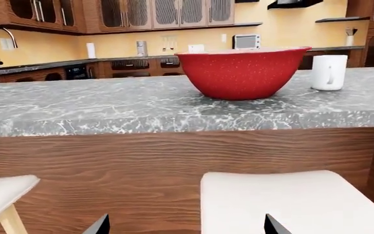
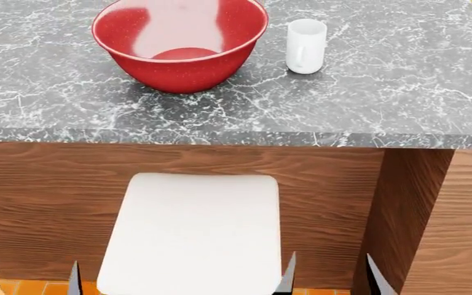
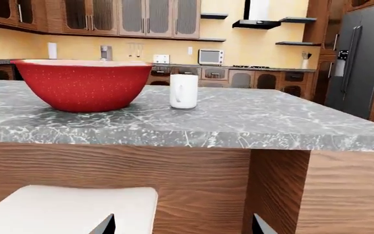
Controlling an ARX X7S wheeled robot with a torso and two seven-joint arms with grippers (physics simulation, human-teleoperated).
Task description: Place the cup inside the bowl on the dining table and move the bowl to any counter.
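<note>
Head view: both claws low, below the desk point(image 2: 367, 92) edge, empty. Left claw point(image 2: 29, 276) tips spread apart; right claw point(image 2: 329, 273) tips likewise parted, gripping nothing. Bowl point(image 2: 180, 46) upright on the desk, ahead of and above both claws, between their lines. Cup point(image 2: 306, 46) upright just beside the bowl, apart from it, ahead of the right claw. White stool seat point(image 2: 193, 230) between the claws
</note>
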